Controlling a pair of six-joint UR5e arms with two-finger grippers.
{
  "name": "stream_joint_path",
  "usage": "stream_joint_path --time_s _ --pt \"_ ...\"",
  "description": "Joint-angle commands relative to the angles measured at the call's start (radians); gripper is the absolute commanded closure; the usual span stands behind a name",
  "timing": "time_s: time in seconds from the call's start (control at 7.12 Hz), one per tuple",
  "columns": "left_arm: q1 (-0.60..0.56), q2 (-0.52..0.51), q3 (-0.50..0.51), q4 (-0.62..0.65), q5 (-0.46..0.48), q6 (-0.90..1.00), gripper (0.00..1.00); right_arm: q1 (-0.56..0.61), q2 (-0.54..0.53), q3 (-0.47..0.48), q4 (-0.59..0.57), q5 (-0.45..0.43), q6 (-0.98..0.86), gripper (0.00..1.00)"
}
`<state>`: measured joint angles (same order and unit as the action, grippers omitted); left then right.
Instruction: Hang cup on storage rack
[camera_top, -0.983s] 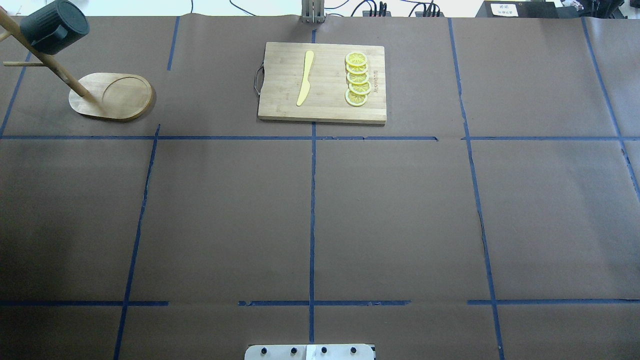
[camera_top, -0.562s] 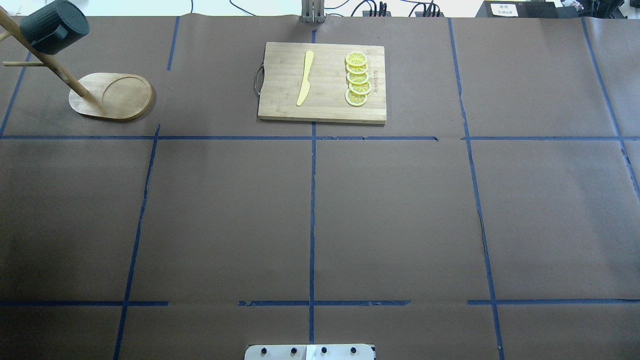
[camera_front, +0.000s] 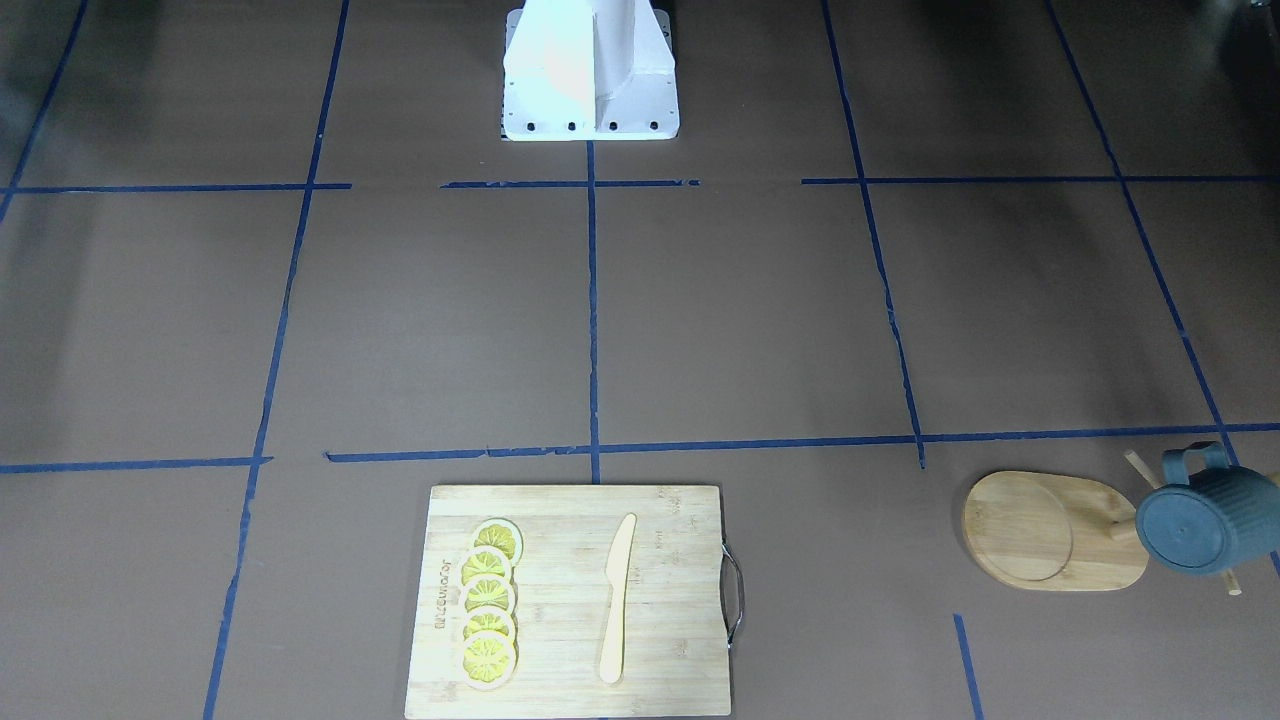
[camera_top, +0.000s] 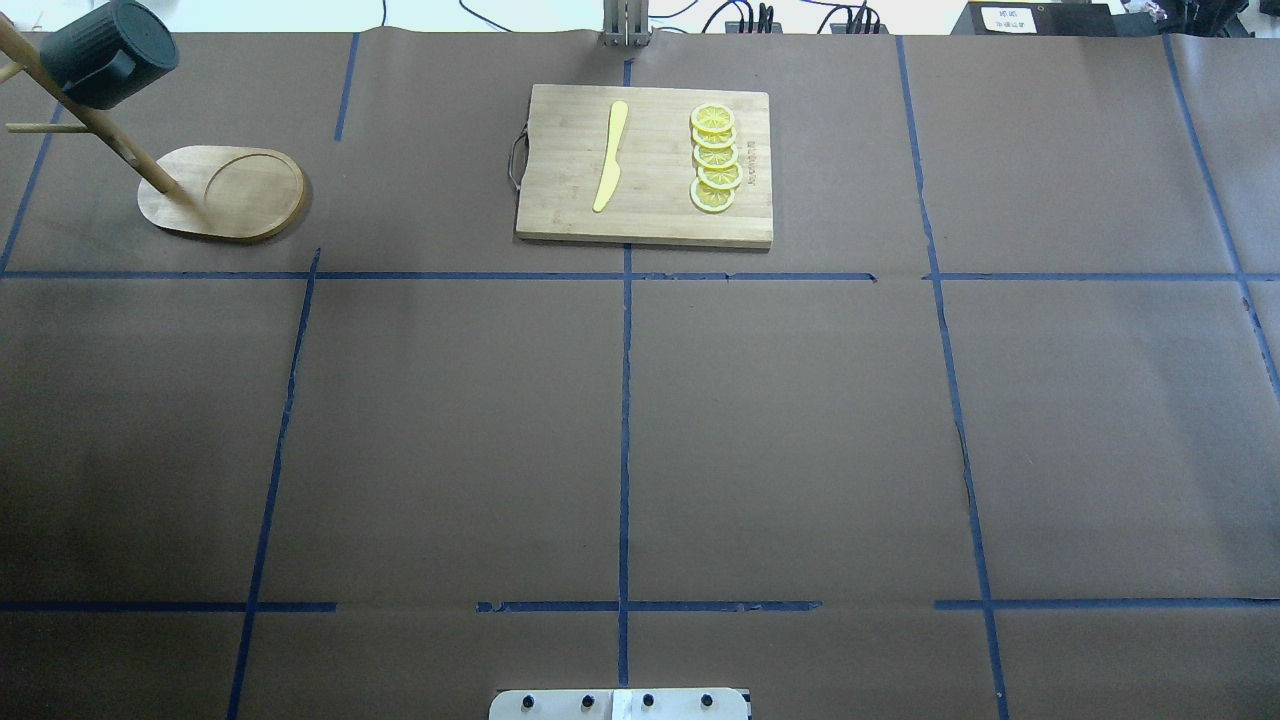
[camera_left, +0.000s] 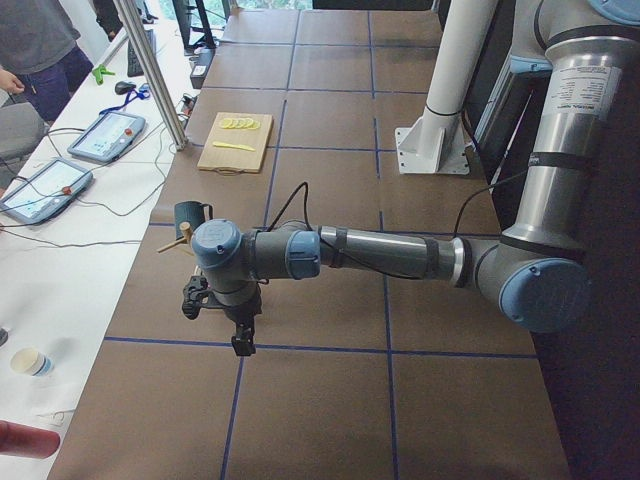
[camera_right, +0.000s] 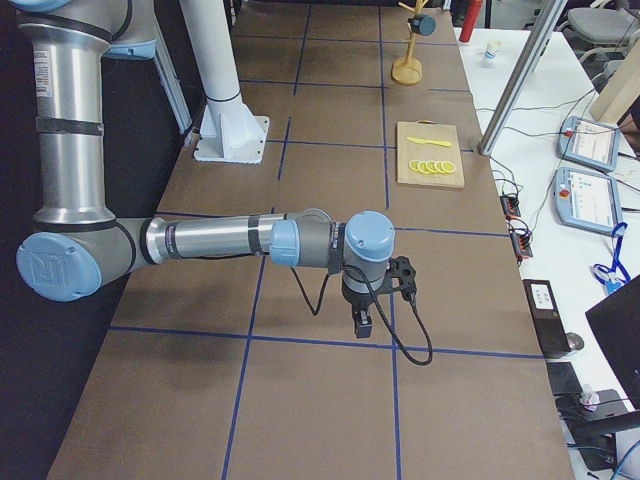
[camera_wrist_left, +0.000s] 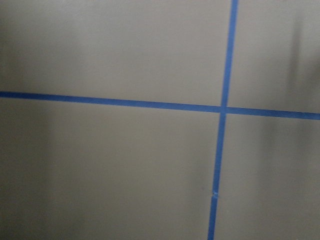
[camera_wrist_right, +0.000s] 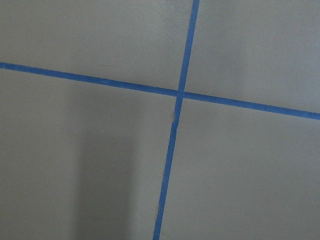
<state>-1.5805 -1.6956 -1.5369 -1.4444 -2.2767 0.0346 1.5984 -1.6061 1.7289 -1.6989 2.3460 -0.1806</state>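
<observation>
The dark blue-grey ribbed cup (camera_top: 105, 55) hangs tilted on a peg of the light wooden storage rack (camera_top: 235, 195) at the table's far left corner. In the front-facing view the cup (camera_front: 1200, 520) shows its flat bottom and loop handle beside the rack's oval base (camera_front: 1040, 530). No gripper touches it. My left gripper (camera_left: 242, 345) shows only in the exterior left view, low over the table and short of the cup (camera_left: 188, 213); I cannot tell if it is open. My right gripper (camera_right: 363, 328) shows only in the exterior right view, far from the rack (camera_right: 406, 72); its state is unclear.
A bamboo cutting board (camera_top: 560, 170) with a metal handle lies at the far middle, bearing a yellow knife (camera_top: 611, 155) and several lemon slices (camera_top: 715, 160). The robot's white base (camera_front: 590, 70) stands at the near edge. Both wrist views show only brown paper and blue tape lines.
</observation>
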Motion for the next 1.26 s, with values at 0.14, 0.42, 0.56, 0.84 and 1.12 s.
stream_joint_path --time_s 0.14,0.42,0.56,0.84,1.12 --pt "0.017 0.047 -0.018 -0.064 -0.003 0.001 0.00 0.000 -0.002 -0.002 -0.001 0.001 -0.005 0.00" --pt "0.022 0.056 -0.060 -0.057 -0.003 0.001 0.00 -0.002 -0.002 0.001 0.001 0.001 -0.005 0.00" --pt "0.026 0.056 -0.060 -0.060 -0.003 0.002 0.00 -0.003 -0.003 0.000 -0.001 0.001 -0.006 0.00" --pt "0.046 0.054 -0.063 -0.062 -0.003 0.002 0.00 -0.012 -0.005 0.001 0.011 0.003 -0.005 0.00" --pt "0.046 0.054 -0.063 -0.060 -0.003 0.002 0.00 -0.012 -0.008 0.000 0.013 0.001 -0.006 0.00"
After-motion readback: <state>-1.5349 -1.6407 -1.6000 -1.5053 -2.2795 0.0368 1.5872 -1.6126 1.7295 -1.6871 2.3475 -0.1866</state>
